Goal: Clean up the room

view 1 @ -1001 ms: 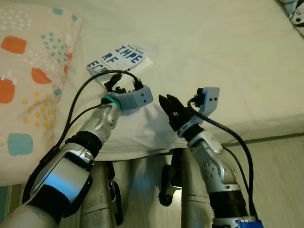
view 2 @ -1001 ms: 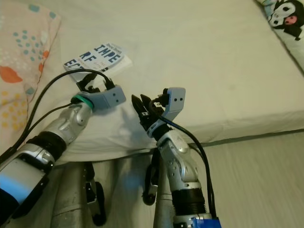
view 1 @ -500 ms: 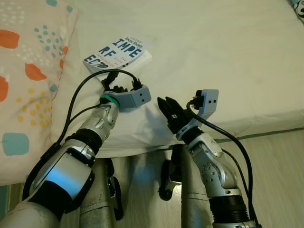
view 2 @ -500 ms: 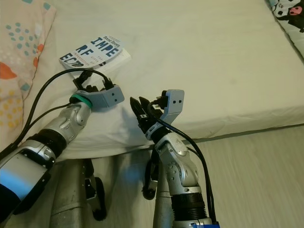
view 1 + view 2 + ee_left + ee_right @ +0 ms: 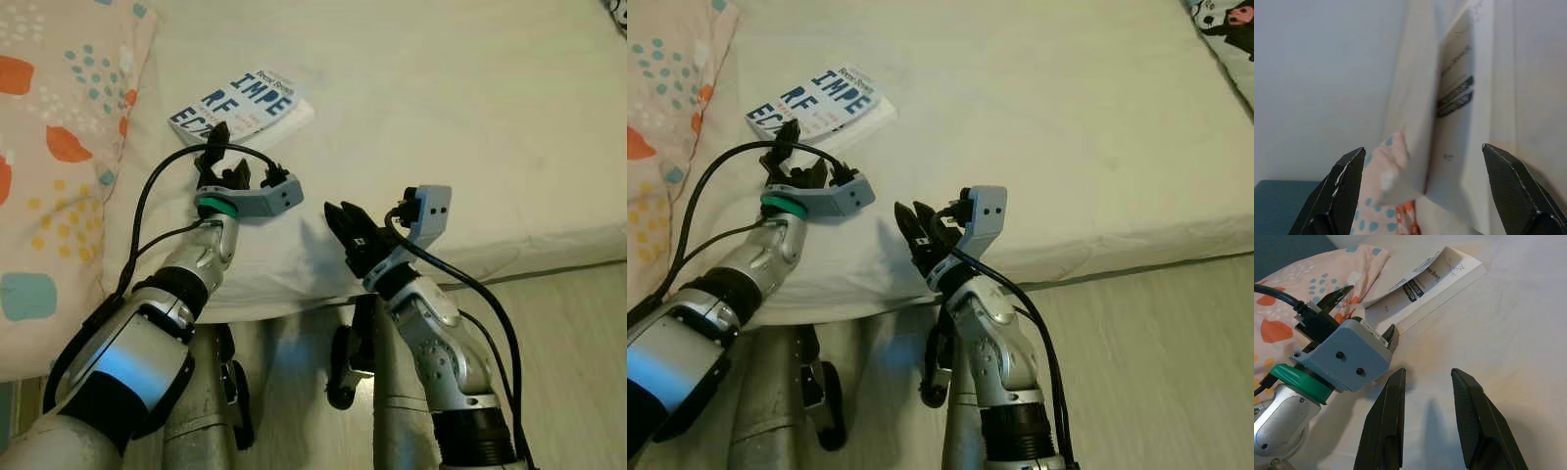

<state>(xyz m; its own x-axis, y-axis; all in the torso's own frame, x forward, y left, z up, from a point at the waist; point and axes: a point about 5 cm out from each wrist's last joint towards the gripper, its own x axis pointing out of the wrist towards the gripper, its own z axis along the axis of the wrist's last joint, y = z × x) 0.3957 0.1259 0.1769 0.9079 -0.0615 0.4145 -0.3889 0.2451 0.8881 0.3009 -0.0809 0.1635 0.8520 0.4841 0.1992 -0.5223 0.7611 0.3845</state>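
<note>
A white paperback book with big blue letters lies flat on the cream bed, next to a patterned pillow. My left gripper is open at the book's near edge, one fingertip reaching over the cover's corner. In the left wrist view the book stands close ahead of my left gripper, whose fingers are spread wide. My right gripper hovers over the mattress near the bed's front edge, to the right of the left one, open and holding nothing; the book lies well beyond my right gripper.
The pillow covers the bed's left side. A black-and-white printed cushion pokes in at the far right corner. Pale wooden floor runs below the bed's front edge.
My left gripper has turned a little at the book's near edge. The right gripper has stayed about where it was. The view has shifted slightly.
</note>
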